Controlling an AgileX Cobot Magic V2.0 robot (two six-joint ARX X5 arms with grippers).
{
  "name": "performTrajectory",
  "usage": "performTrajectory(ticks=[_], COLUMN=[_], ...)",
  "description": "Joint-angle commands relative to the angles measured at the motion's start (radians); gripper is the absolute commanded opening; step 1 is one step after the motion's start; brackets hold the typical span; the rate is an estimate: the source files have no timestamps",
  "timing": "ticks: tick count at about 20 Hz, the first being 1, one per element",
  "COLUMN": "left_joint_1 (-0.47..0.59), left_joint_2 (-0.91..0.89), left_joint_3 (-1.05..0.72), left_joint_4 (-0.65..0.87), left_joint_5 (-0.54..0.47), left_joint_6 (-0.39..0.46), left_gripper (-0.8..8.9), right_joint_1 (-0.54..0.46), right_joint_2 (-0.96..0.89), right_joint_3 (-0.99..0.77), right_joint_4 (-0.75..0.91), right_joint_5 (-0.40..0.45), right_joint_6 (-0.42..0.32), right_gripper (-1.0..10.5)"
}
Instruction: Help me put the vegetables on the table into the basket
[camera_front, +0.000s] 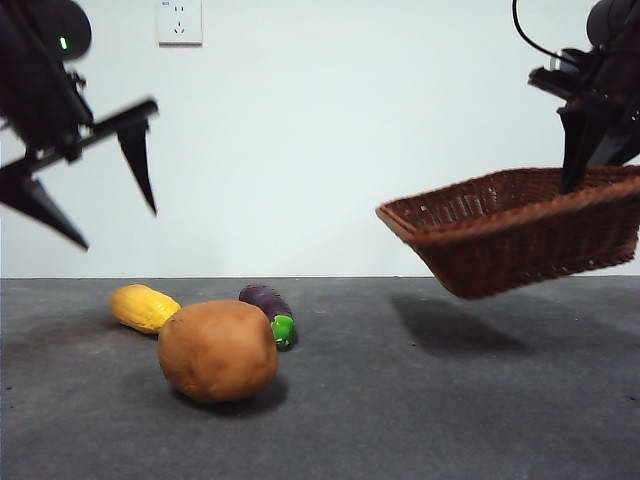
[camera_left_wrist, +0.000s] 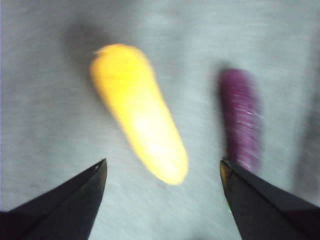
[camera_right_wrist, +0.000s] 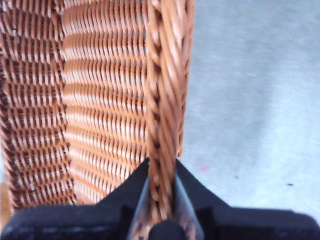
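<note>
Dark grey table is carrying three items, clustered left of centre — potato sitting nearest the camera, corn cob and eggplant lying just behind it, apart from each other.

the basket is cut off at the front view's right edge. the potato hides part of the eggplant. the left wrist view is motion-blurred; corn cob texture unreadable.
</note>
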Motion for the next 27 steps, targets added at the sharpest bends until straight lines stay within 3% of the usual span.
performTrajectory(ticks=[1,5,9,21,27], left_joint_1=[-0.014,-0.051,-0.080,-0.082,-0.078], left_joint_2=[0.064,0.206,0.301,0.354,0.380], left_joint_3=[0.052,0.165,0.253,0.254,0.254], left_joint_4=[-0.009,-0.080,-0.169,-0.097,-0.065], left_joint_5=[-0.068,-0.116,-0.232,-0.192,-0.157], left_joint_6=[-0.030,-0.005,-0.005,-0.023,0.021], left_gripper=[3.80,3.82,3.82,3.59,-0.09], right_joint_1=[0.019,0.054,0.059,0.060,0.060], right_joint_2=[-0.028,-0.046,-0.048,-0.095,-0.098], right_joint_3=[0.003,0.003,0.003,0.003,0.003], right_joint_4=[0.002,-0.015,-0.039,-0.059,-0.089], right_joint_5=[-0.019,-0.014,-0.015,-0.015,-0.015], right_joint_6=[-0.012,-0.029,-0.050,-0.053,-0.053], right_gripper=[-0.2,-0.2,-0.2,-0.2,-0.2])
